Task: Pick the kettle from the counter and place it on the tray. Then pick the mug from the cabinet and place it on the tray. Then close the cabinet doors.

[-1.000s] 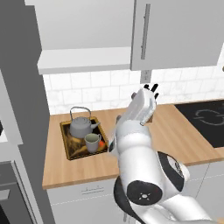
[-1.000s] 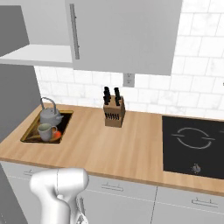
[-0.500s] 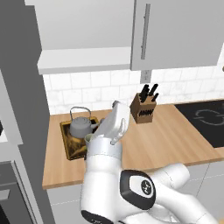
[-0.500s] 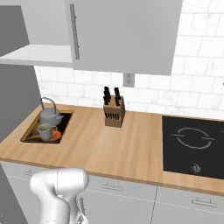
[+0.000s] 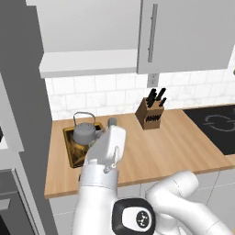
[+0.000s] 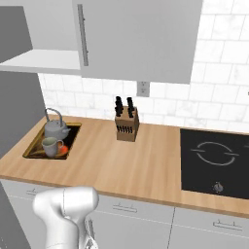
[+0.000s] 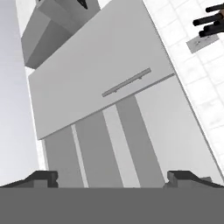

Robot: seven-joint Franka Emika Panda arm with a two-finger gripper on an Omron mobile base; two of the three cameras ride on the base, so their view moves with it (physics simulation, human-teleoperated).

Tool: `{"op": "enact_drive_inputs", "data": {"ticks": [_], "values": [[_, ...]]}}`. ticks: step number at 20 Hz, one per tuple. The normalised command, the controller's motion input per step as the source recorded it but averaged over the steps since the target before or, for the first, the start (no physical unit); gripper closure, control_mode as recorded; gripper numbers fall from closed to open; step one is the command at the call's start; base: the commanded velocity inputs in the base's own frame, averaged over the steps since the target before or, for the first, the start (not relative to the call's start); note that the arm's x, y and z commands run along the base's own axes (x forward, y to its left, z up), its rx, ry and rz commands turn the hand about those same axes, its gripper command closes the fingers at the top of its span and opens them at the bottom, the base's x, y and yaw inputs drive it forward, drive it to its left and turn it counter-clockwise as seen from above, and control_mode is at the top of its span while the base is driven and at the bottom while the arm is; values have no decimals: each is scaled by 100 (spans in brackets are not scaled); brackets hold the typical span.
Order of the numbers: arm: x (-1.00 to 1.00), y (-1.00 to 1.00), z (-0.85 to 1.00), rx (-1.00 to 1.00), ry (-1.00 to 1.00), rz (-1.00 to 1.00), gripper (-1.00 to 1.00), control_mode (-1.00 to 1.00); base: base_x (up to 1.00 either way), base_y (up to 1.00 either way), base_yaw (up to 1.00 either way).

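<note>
**Fingers spread wide, holding nothing, facing the cabinet door**

Fingers (image 7: 112, 177): my hand view has the two dark tips far apart at its lower corners, nothing between them. I see them aimed at a flat light grey cabinet door (image 7: 100, 74) with its silver bar handle (image 7: 127, 82).

Arm: I find the white forearm rising in front of the desk (image 5: 151, 151) in the left base view, over the tray's near side.

Tray (image 6: 34, 148): gold-brown rim, dark inside, at the desk's left end.

Kettle (image 6: 54, 127): grey, upright at the back of the tray, wire handle arched over it.

Mug (image 6: 50, 146): grey-green, upright in the tray, just in front of the kettle, beside an orange-red spot.

Cabinet (image 5: 87, 69): I read its left part as open, pale shelf showing; the right door (image 5: 183, 34) lies flat and shut.

Knife block (image 6: 126, 125): against the tiled wall, well apart from the tray.

Stovetop (image 6: 214, 158): black, at the right.
</note>
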Motion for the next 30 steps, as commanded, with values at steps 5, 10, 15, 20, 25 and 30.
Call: {"op": "enact_drive_inputs", "data": {"ticks": [5, 10, 15, 20, 25, 30], "values": [[-41, 12, 0, -9, -15, -4, -100, -100, 0, 0, 0], [-7, 42, 1, -13, -6, -9, -100, -100, 0, 0, 0], [0, 55, 2, -15, -3, -8, -100, -100, 0, 0, 0], [-14, 34, 0, -15, -10, -1, -100, -100, 0, 0, 0], [-19, 29, -5, -12, -9, 0, -100, -100, 0, 0, 0], [-6, 35, -12, -12, -1, 0, -100, -100, 0, 0, 0]]}}
